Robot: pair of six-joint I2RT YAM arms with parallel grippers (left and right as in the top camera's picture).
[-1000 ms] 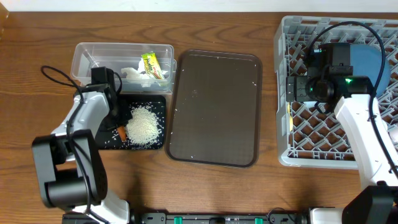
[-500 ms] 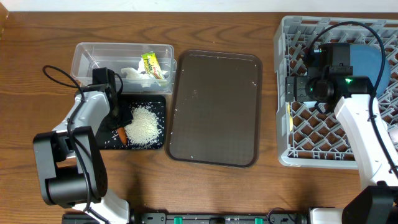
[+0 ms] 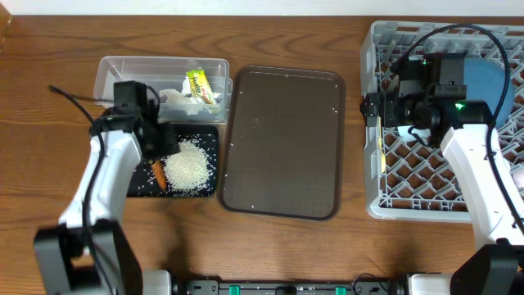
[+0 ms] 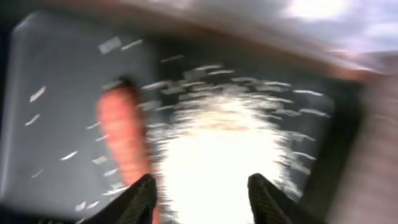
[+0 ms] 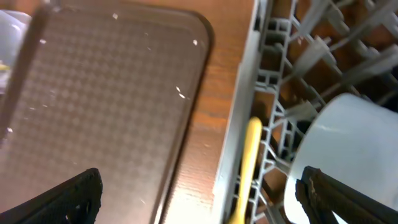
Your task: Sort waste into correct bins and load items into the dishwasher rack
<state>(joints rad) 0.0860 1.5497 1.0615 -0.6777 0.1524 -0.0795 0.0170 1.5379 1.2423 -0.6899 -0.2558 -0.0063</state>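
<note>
Held left claw [image 4: 202,186] apart and empty over black tray [image 4: 56,74], rice heap [image 4: 217,149] beneath, carrot-like stick [image 4: 124,134] just beside: food waste presumably grouped. Held right claw [image 5: 202,180] wide apart, empty, beside dishwasher rack [image 5: 249,81]; cream spoon [image 5: 249,162] just ahead, inside.

Overhead view: bright, even light, sharp focus, and shadows soft and faint. Left wrist view: heavy motion blur across the frame. The rice [image 4: 217,155] is blown out to white glare at 6 o'clock and the carrot stick [image 4: 124,137] is smeared. Right wrist view: mild blur, with the bowl [image 5: 348,149] bright at 4 o'clock.
</note>
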